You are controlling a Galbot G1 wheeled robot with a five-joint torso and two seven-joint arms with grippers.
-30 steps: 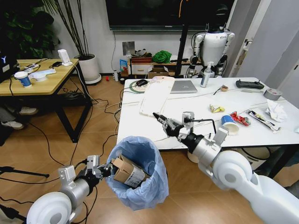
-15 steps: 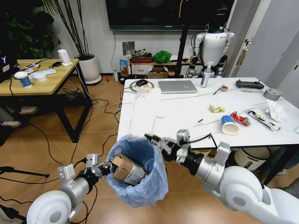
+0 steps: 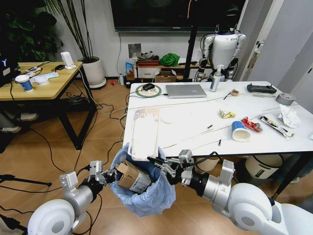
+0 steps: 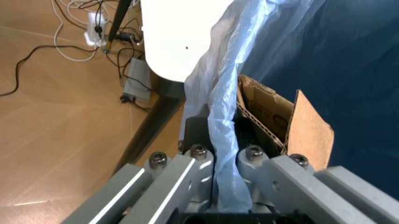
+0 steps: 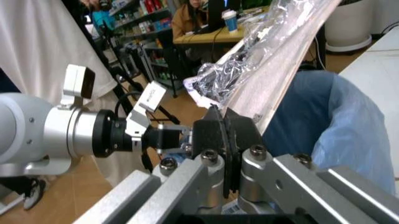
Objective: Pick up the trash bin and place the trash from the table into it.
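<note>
Both fingers clamp tight: left gripper [image 3: 108, 177] on trash bin [image 3: 146, 196] liner, right gripper [image 3: 157, 163] on flat white packaging.

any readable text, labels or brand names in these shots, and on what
None can be read.
Cardboard packet in the trash bin: white label with dark print, too small to read.
Cardboard flap in the left wrist view: faint printed marks, blurred.
Blue-white paper cup on the table: no legible print.
Wrappers: too small to read.

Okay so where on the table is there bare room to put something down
Bare: the table's middle, between the laptop and the blue-white cup, though thin marble-like veins cross it. Crowded: right end, with wrappers and tissue.
</note>
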